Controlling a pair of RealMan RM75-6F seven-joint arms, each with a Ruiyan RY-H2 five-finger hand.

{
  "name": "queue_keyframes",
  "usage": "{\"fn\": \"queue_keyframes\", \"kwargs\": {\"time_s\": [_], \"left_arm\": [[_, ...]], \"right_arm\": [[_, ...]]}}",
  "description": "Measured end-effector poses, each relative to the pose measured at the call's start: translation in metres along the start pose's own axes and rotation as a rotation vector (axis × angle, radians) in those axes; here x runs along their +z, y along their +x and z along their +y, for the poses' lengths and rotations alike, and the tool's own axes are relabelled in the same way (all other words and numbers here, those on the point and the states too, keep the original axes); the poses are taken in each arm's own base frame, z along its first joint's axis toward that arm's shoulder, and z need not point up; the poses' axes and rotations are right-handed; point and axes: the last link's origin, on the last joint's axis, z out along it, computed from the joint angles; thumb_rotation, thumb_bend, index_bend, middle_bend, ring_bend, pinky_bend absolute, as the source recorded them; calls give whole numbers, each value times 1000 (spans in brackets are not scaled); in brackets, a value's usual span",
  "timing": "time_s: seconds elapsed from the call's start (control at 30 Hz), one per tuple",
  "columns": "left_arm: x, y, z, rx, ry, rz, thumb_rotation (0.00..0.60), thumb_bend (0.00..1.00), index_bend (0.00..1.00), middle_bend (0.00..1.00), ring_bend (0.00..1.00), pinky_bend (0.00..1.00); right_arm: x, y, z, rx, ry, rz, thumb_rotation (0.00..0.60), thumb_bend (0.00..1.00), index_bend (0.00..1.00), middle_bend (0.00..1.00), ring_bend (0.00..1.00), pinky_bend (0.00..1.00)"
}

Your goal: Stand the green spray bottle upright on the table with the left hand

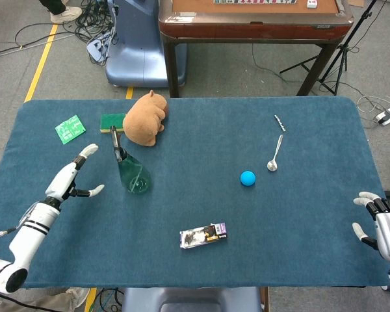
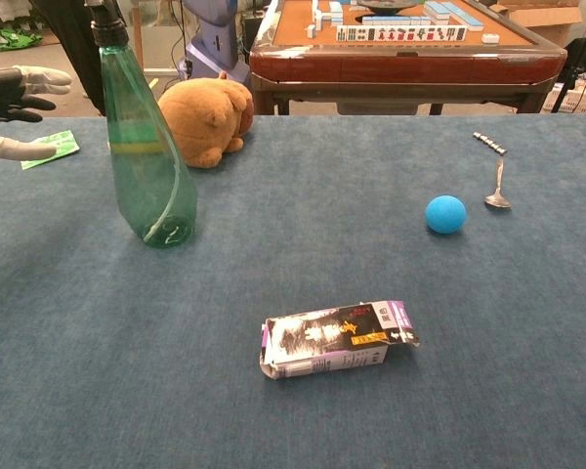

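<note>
Head view: green spray bottle (image 1: pixel 130 170) stands upright on the blue table (image 1: pixel 195 214), left of centre, black nozzle on top, just in front of the brown plush toy (image 1: pixel 145 118). Left hand (image 1: pixel 71 177) sits well apart to the bottle's left, fingers spread, thumb stuck out toward the bottle, holding nothing and not touching it. Right hand (image 1: pixel 380 224) is at the table's right edge, far from everything, fingers apart, holding nothing.

Chest view: bottle (image 2: pixel 145 147) upright, base flat on the cloth, yellow band visible about midway up. Left hand (image 2: pixel 15 96) at the far left edge, fingers splayed, clear gap to the bottle. Green printed packet (image 2: pixel 51 148) lies near that hand. Green sponge (image 1: pixel 112 121) touches the plush toy's left side. Blue ball (image 2: pixel 445 214) right of centre, spoon (image 2: pixel 497 186) just behind it, small chain-like strip (image 2: pixel 489 143) beyond the spoon. Flattened carton (image 2: pixel 337 338) lies on its side near the front, apart from the rest
</note>
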Motion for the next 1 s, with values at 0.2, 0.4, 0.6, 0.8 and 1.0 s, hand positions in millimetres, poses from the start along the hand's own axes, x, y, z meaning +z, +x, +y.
{"fn": "queue_keyframes", "kwargs": {"time_s": [0.2,0.4,0.6,0.8,1.0], "left_arm": [[-20,15,-10,170,32,75,600,274,0,0,0,0],[-51,26,-20,397,75,179,600,274,17,0,0,0],[-84,25,-27,556,121,212,600,274,46,0,0,0],[-115,17,-28,690,165,224,600,274,57,0,0,0],[-143,9,-21,716,179,252,600,274,69,0,0,0]], "right_arm": [[4,-2,-1,0,4,-16,600,232,351,286,293,386],[7,-3,-3,36,19,-39,600,234,352,299,293,386],[8,-3,-8,68,53,-56,600,246,352,306,293,386],[8,-5,-13,94,87,-71,600,248,352,315,293,386],[7,-5,-15,118,99,-72,600,248,352,318,293,386]]}}
